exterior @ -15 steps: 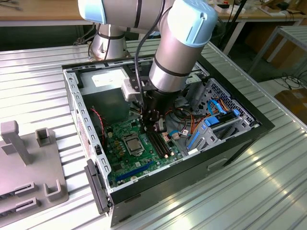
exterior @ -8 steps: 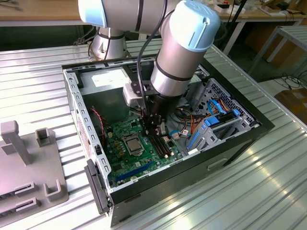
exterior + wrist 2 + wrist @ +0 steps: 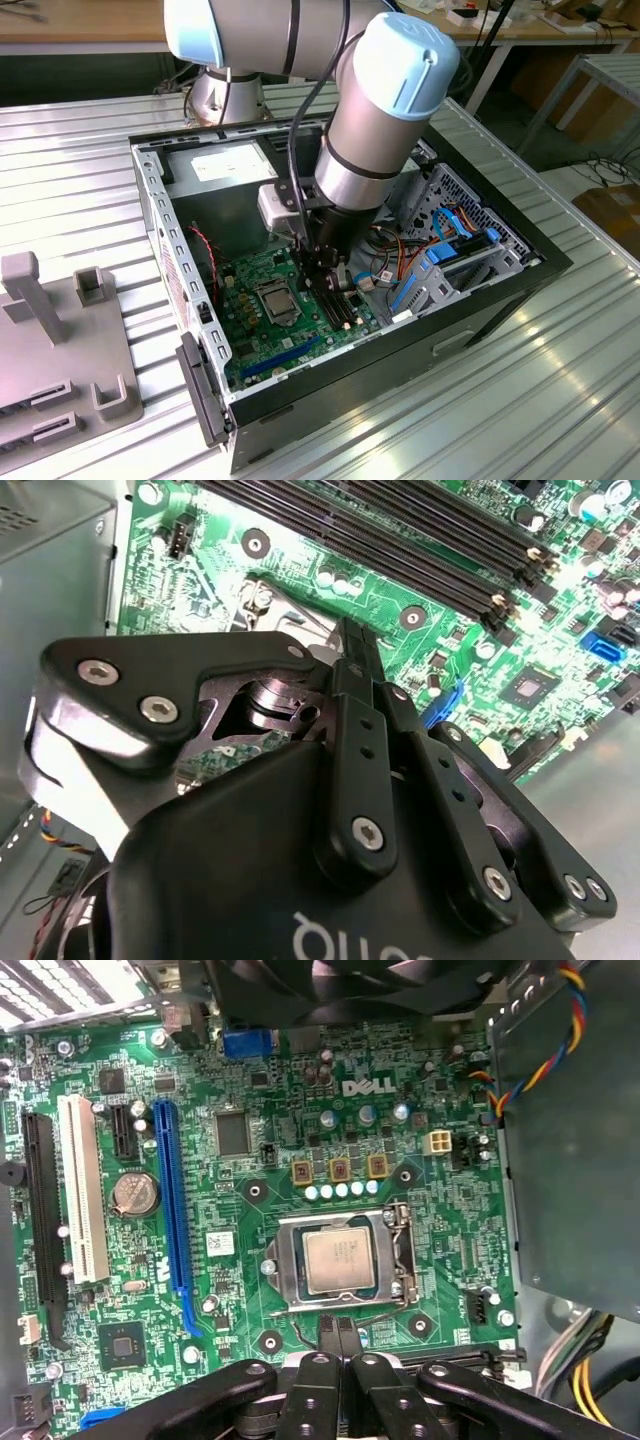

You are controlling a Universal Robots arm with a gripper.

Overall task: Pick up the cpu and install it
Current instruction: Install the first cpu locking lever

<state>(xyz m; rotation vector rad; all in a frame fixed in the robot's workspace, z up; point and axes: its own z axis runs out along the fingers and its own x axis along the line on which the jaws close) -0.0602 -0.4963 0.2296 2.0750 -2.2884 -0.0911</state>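
Silver arm (image 3: 360, 140), pale-blue caps, black jaws

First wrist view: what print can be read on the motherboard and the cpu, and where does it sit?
On the motherboard: a white maker's logo in large letters, not quoted here.
On the cpu: faint markings on its metal face, too small to read.
On the white sticker beside the blue slot: too small to read.
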